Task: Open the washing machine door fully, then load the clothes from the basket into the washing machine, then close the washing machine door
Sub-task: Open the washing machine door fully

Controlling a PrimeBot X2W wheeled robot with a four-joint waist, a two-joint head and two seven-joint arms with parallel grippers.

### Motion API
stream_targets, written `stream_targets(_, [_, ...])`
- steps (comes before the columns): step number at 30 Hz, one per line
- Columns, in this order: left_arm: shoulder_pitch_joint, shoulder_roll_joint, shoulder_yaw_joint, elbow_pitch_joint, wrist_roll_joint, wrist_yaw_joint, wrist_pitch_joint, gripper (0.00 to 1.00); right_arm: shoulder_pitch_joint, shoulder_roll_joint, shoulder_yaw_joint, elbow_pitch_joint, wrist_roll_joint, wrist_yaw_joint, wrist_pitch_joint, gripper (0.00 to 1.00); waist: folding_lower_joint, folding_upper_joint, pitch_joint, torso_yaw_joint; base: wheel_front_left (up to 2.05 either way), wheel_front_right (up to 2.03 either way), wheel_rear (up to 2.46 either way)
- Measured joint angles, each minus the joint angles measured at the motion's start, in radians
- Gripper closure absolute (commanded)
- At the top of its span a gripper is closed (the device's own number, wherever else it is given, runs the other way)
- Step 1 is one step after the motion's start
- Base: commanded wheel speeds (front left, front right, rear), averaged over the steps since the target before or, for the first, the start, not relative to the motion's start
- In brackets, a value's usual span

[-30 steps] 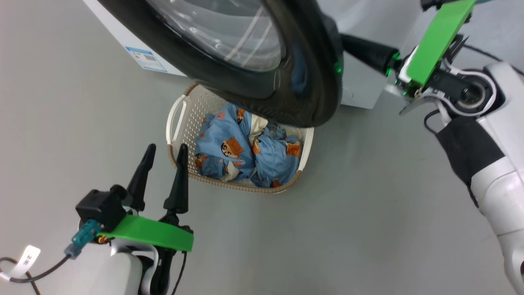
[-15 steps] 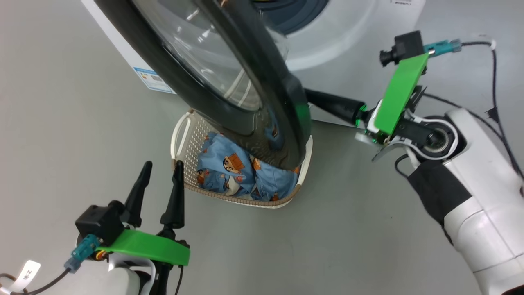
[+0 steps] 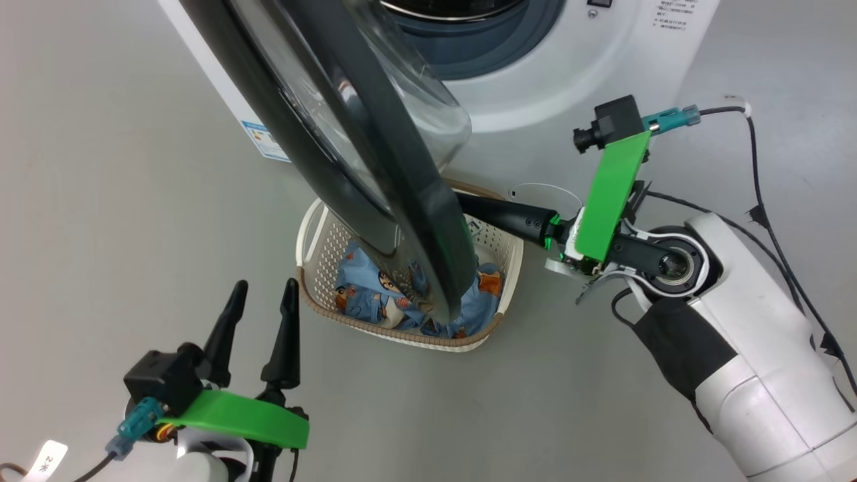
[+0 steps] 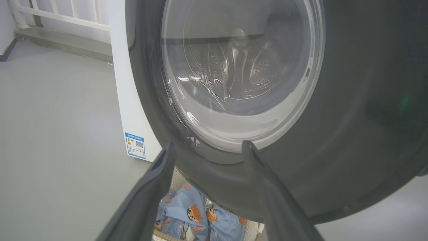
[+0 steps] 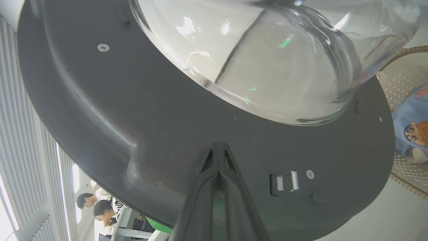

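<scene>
The washing machine door (image 3: 375, 167) stands swung out, nearly edge-on in the head view, its glass bowl (image 5: 267, 60) bulging toward the white washing machine (image 3: 602, 80). My right gripper (image 3: 469, 204) is shut, its tips (image 5: 219, 145) resting against the door's black inner face below the bowl. The cream basket (image 3: 509, 254) sits on the floor under the door's lower edge, holding the light blue clothes (image 3: 361, 294). My left gripper (image 3: 264, 284) is open at the lower left, short of the basket and facing the door's outer side (image 4: 351, 134).
The blue-grey gasket (image 3: 482, 53) and drum mouth show at the top. A blue label sticker (image 4: 135, 145) is on the machine's side. Grey floor (image 3: 100, 234) surrounds the basket. Seated people (image 5: 97, 211) appear far off past the door's edge.
The door has swung further open, toward the left, with my shut right gripper following against its inner face. The head camera has shifted, bringing the machine's front into view. My left gripper stays open.
</scene>
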Motion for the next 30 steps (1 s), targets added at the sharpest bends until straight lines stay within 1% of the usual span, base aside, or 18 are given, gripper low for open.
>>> stream_targets(18, [0.021,0.001,0.003,-0.002,0.006,0.0,0.0,0.0,0.054,0.061,0.034,-0.036,-0.001,0.0,0.025,1.0,0.0,0.0,-0.04,0.017,0.0,0.0,0.0])
stream_targets(19, [0.022,0.001,0.004,-0.002,0.007,0.0,0.0,0.0,0.059,0.063,0.034,-0.035,-0.002,0.0,0.024,0.97,0.0001,0.0,-0.043,0.017,0.0,0.0,0.0])
stream_targets(20, [0.024,0.001,0.005,-0.002,0.008,0.0,0.0,0.0,0.062,0.064,0.034,-0.035,-0.006,0.0,0.018,0.8,0.0,0.0,-0.045,0.016,0.0,0.0,0.0])
stream_targets(21, [0.025,0.001,0.006,-0.002,0.011,0.0,0.0,0.0,0.063,0.067,0.033,-0.032,-0.013,0.0,0.009,0.58,0.0,0.0,-0.048,0.015,0.0,0.0,0.0])
stream_targets(22, [0.027,0.002,0.007,-0.002,0.012,0.0,0.0,0.0,0.065,0.068,0.031,-0.029,-0.018,0.0,0.003,0.52,0.0,0.0,-0.051,0.013,0.0,0.0,0.0])
stream_targets(23, [0.031,0.003,0.009,-0.002,0.012,0.0,0.0,0.0,0.068,0.068,0.03,-0.026,-0.019,0.0,-0.003,0.4,0.0001,0.0,-0.054,0.011,0.0,0.0,0.0])
stream_targets(24, [0.037,0.005,0.011,-0.002,0.012,0.0,0.0,0.0,0.071,0.068,0.027,-0.023,-0.02,0.0,-0.012,0.15,0.0,0.0,-0.056,0.008,0.0,0.0,0.0])
stream_targets(25, [0.041,0.008,0.013,0.0,0.012,0.0,0.0,0.0,0.076,0.068,0.024,-0.019,-0.024,0.0,-0.025,0.15,0.0,0.0,-0.058,0.004,0.0,0.0,0.0])
stream_targets(26, [0.043,0.009,0.015,0.002,0.012,0.0,0.0,0.0,0.081,0.068,0.021,-0.011,-0.028,0.0,-0.035,0.0,0.0,0.0,-0.061,0.001,0.0,0.0,0.0])
stream_targets(30, [0.043,0.016,0.021,0.006,0.012,0.0,0.0,0.0,0.1,0.064,-0.003,0.016,-0.038,0.0,-0.092,0.0,0.0,0.0,-0.07,-0.017,0.0,0.0,0.0])
